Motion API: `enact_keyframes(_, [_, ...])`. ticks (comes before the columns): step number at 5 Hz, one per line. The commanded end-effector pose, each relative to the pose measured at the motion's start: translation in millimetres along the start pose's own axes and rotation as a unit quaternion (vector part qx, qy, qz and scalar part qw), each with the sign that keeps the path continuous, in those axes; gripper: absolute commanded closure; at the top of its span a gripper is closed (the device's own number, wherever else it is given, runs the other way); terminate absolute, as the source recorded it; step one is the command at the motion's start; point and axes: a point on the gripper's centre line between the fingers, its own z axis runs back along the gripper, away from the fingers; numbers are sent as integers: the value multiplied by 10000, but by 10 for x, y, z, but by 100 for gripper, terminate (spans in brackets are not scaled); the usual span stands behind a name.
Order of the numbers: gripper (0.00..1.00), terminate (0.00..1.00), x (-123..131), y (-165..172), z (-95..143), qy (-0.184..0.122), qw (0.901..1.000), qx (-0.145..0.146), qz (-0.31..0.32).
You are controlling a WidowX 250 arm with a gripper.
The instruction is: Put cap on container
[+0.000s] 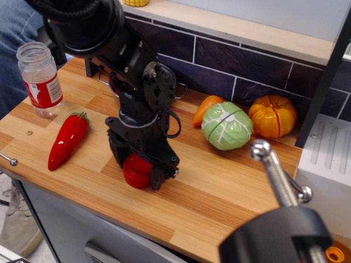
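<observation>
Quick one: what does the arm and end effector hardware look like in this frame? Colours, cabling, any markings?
All black. The arm is bulky with rounded joint housings and visible screws on the wrist section. A thin black cable loops beside the wrist. The end effector has two blocky black fingers. No legible markings or labels visible.
</observation>
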Motion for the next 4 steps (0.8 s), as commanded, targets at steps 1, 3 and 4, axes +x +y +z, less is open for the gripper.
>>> enact_keyframes(1, [100, 0, 103, 31, 154, -22, 10000, 88, 34])
enact_keyframes(3, [100, 0, 269, 623, 936, 75, 9985, 532, -135])
enact_keyframes(4, [100, 0, 373, 921, 1021, -5, 9972, 681, -306])
